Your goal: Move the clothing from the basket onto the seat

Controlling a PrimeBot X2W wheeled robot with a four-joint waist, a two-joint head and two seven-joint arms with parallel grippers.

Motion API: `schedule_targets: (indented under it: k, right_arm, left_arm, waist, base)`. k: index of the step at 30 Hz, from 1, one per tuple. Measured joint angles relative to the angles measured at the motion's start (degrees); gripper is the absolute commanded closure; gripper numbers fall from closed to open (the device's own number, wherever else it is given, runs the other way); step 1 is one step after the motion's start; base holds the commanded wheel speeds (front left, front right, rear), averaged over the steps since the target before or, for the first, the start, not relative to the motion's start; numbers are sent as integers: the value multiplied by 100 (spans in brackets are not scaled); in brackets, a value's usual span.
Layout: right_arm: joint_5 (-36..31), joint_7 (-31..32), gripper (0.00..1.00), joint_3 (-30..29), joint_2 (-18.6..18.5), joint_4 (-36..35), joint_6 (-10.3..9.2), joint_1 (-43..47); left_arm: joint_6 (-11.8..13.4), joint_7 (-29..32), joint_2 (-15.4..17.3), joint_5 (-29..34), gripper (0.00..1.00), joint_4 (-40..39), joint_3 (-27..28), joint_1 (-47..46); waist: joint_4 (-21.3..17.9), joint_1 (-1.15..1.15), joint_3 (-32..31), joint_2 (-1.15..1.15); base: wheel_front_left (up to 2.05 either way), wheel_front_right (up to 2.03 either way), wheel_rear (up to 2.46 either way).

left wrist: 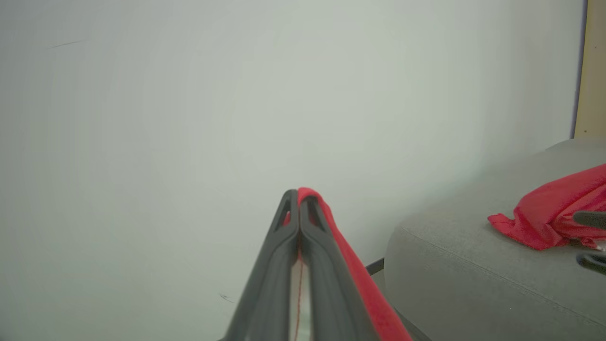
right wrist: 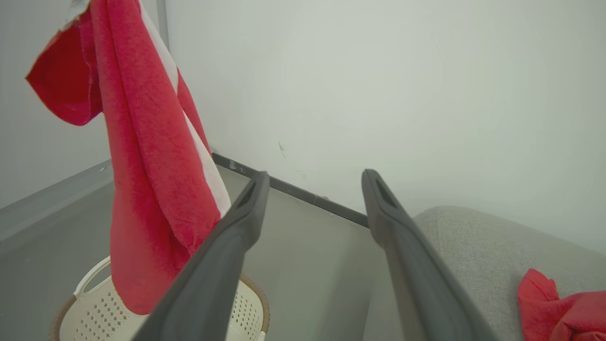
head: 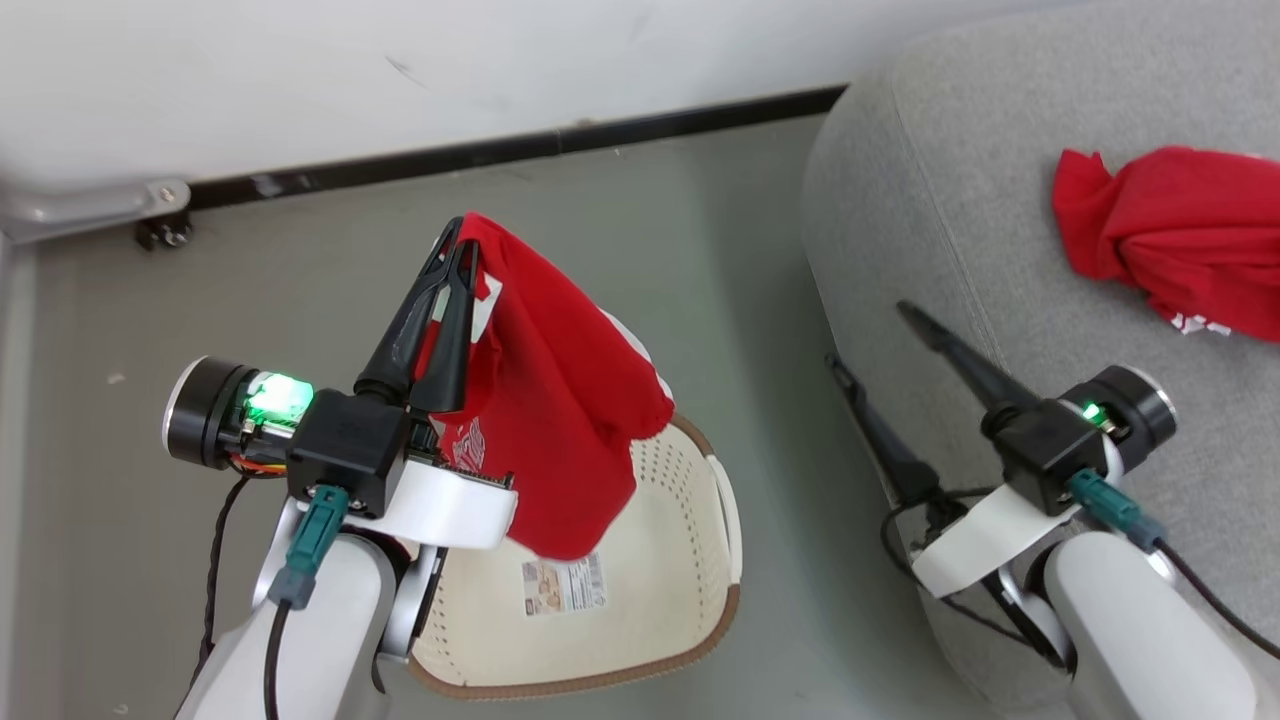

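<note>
Open floor strip [head: 770, 420] between basket [head: 690, 600] and seat [head: 930, 200], frame centre; red garment [head: 1180, 230] occupies seat's upper right; wall [head: 400, 70] closes top.

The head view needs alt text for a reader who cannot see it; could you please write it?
The left gripper, shut on a red garment, holds it hanging above a cream laundry basket on the grey floor. To the right, the open right gripper hovers near the edge of a grey seat, where a second red garment lies crumpled.

Just a plain white wall [head: 400, 60], black baseboard [head: 500, 150] running along the grey floor [head: 700, 250], metal bracket [head: 90, 205] far left.
</note>
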Motion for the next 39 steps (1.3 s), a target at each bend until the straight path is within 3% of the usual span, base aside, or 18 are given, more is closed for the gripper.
schedule_targets:
  k: [12,18,28,39]
  right_arm:
    - [657,492,0,1277,-563,-102,-1,-6]
    - [1207,757,0,2014,-810,-343,0,-22]
    - [1968,1025,0,2342,-1245,-735,0,-264]
    - [2958,1450,0,3074,-1683,-1346,0,-516]
  left_arm:
    - [-11,0,8,51,100,-581,-140,218]
    - [-162,0,34,52,100,-825,-311,315]
    - [-407,0,76,53,100,-1143,-512,322]
    - [-622,-1,99,69,100,-1369,-750,322]
  waist:
    - [298,0,-636,0]
    - [462,0,-931,0]
    - [666,0,-1230,0]
    - [829,0,-1404,0]
  base:
    - [0,0,0]
    - [0,0,0]
    - [0,0,0]
    - [0,0,0]
